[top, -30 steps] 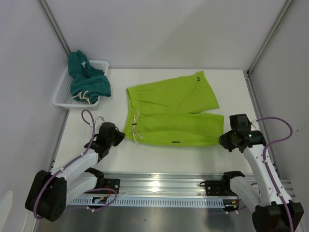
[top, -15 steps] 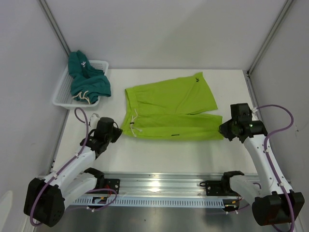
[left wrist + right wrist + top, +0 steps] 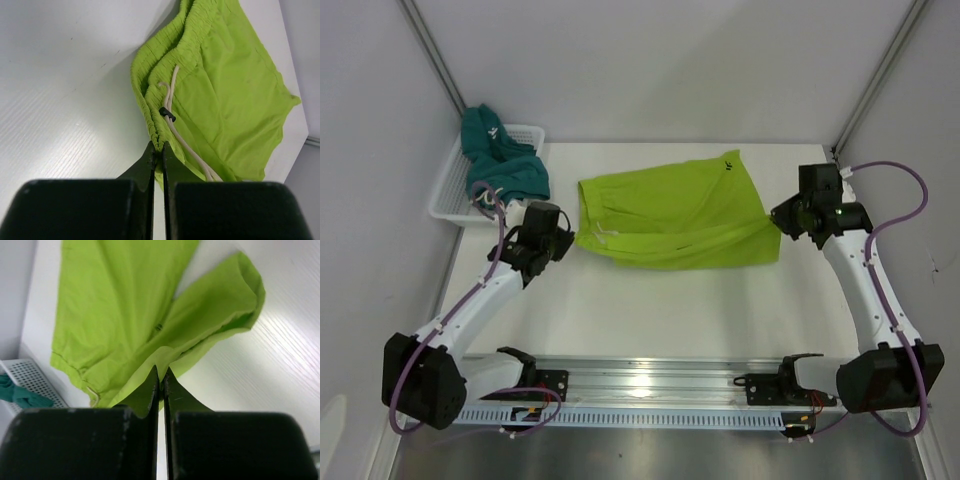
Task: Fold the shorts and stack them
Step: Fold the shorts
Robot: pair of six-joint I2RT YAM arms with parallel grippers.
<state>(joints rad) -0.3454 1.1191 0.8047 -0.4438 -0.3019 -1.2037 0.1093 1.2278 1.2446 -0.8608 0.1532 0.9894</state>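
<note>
The lime green shorts (image 3: 670, 215) lie across the middle of the table, their near half lifted and drawn over toward the back. My left gripper (image 3: 568, 238) is shut on the elastic waistband (image 3: 159, 141) at the left end, next to the white drawstring (image 3: 172, 97). My right gripper (image 3: 778, 220) is shut on the leg hem (image 3: 172, 359) at the right end. The dark teal shorts (image 3: 500, 165) lie bunched in the white mesh basket (image 3: 448, 195) at the back left, hanging over its rim.
The basket corner also shows in the right wrist view (image 3: 30, 380). Grey walls and metal frame posts (image 3: 435, 60) close in the table on three sides. The metal rail (image 3: 650, 390) with the arm bases runs along the near edge.
Both grippers have moved away from the near edge toward the back, carrying the near edge of the green shorts up and over the far half. The teal shorts have not moved.
</note>
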